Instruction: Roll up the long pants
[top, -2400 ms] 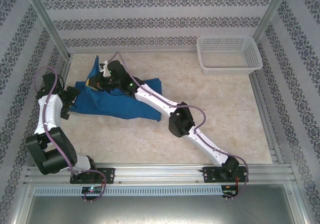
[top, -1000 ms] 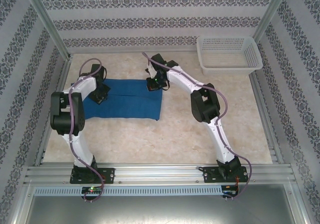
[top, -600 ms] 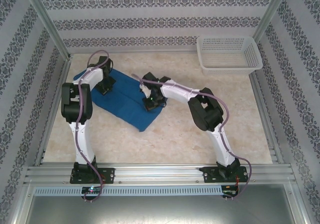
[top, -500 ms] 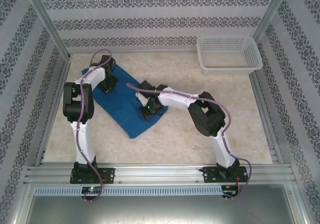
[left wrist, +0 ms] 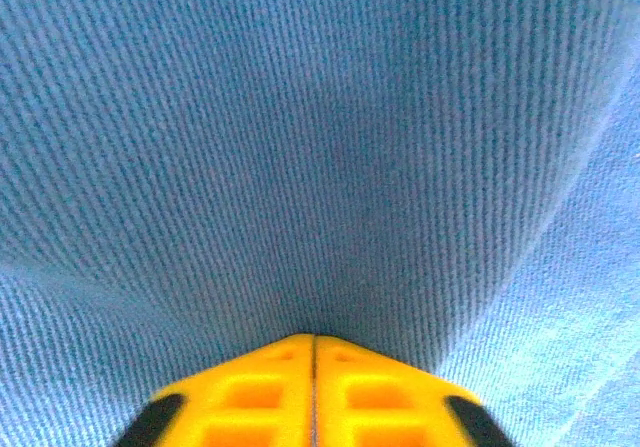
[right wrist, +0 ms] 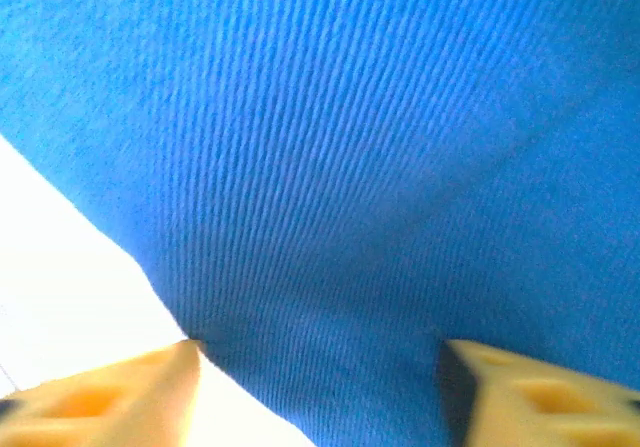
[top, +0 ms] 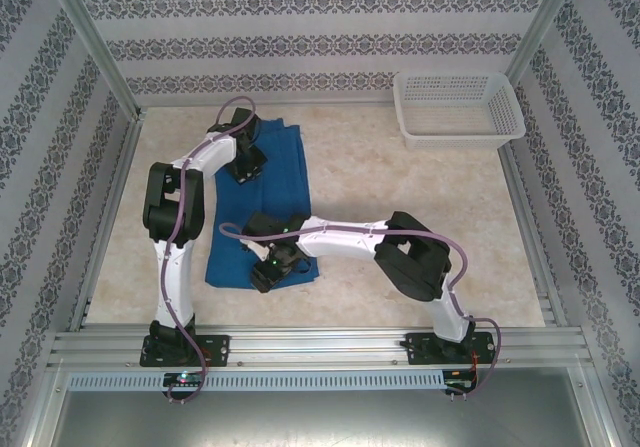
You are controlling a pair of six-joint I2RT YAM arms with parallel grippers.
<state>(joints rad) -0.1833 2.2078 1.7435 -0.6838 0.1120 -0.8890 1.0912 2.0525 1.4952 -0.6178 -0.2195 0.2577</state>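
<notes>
Left wrist: left tool (left wrist: pixel 313 342) sat pressed together on limp royal-blue fabric long pants (left wrist: pixel 300 147), right tool (right wrist: pixel 318 349) spread; I'd grab the edge.

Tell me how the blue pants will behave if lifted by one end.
The long pants would likely sag and drape, since they lie flat and limp. Their ribbed weave probably grips well and is not slippery. Pushed, they would likely bunch rather than slide whole.
</notes>
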